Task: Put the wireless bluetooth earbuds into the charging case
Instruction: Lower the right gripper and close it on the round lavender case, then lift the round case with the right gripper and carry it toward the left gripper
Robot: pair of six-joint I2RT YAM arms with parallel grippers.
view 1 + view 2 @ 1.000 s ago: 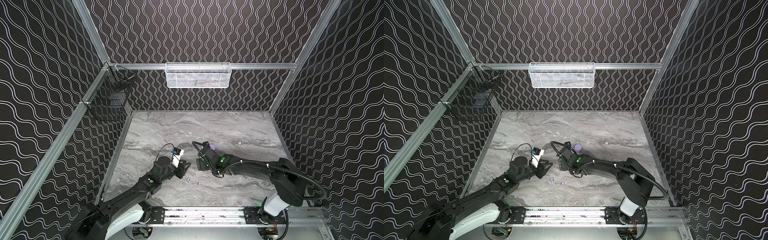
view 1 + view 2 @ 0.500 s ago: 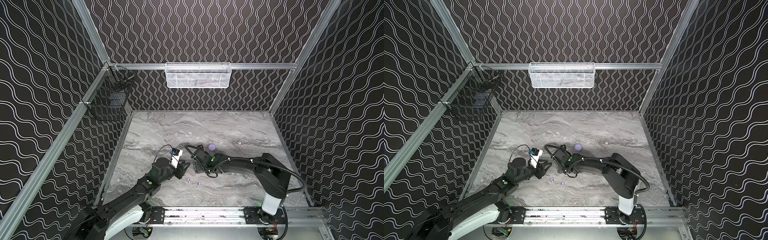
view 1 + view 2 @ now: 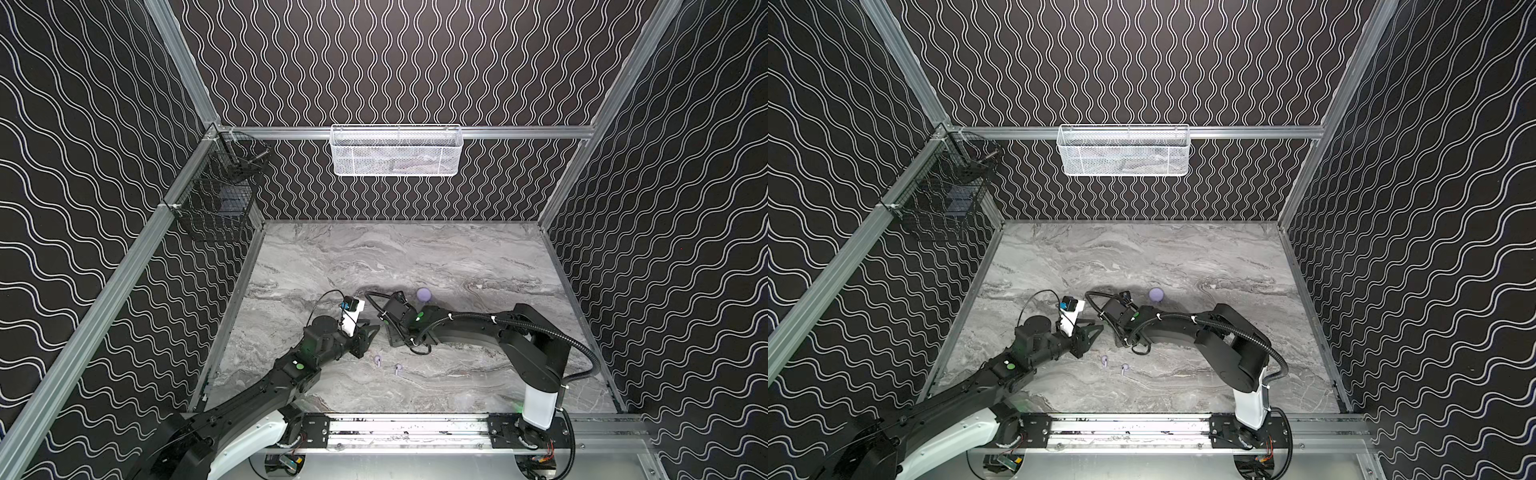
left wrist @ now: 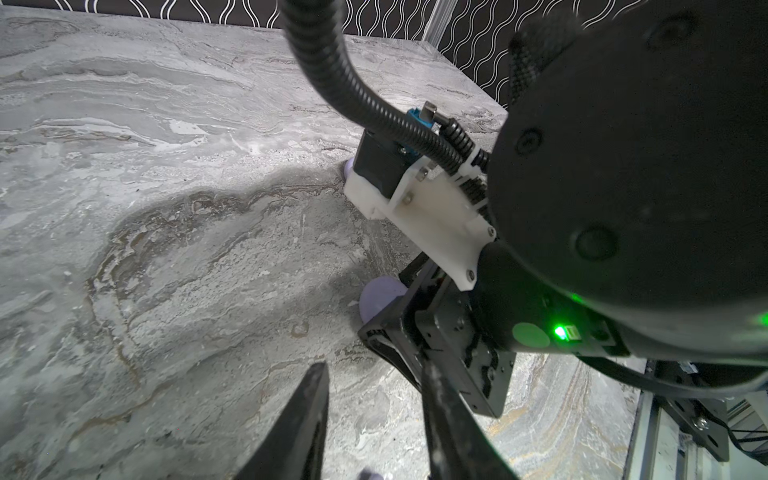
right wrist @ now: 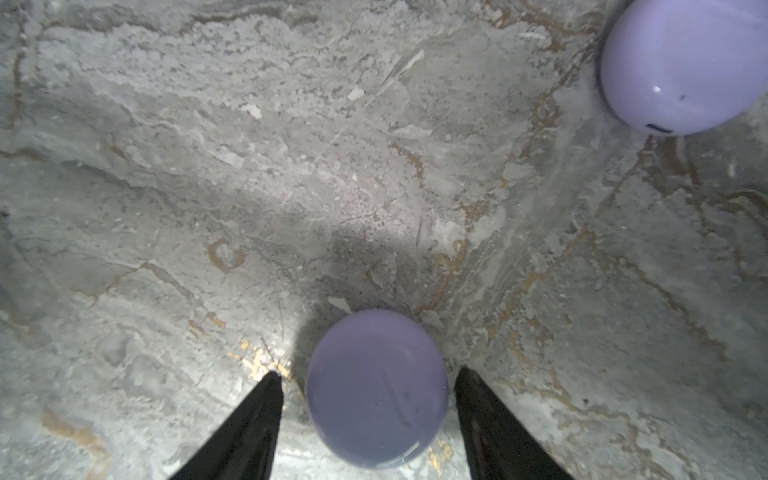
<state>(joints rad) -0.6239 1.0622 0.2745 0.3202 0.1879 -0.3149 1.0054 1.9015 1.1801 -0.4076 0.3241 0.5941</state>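
Right claw (image 5: pixel 368 376): jaws apart, straddling a lavender case (image 5: pixel 378 399) on the counter (image 5: pixel 208 166); second case (image 5: pixel 681 66) nearby. Left claw (image 4: pixel 372 368): jaws apart. Two earbuds (image 3: pixel 377 359) lie toward the front edge.

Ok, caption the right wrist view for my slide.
Right gripper open astride a lavender charging case on the marble table, a second case nearby.

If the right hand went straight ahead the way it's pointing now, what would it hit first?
Most likely the lavender case: it sits just ahead, between the right hand's open fingers. The other case lies off that line.
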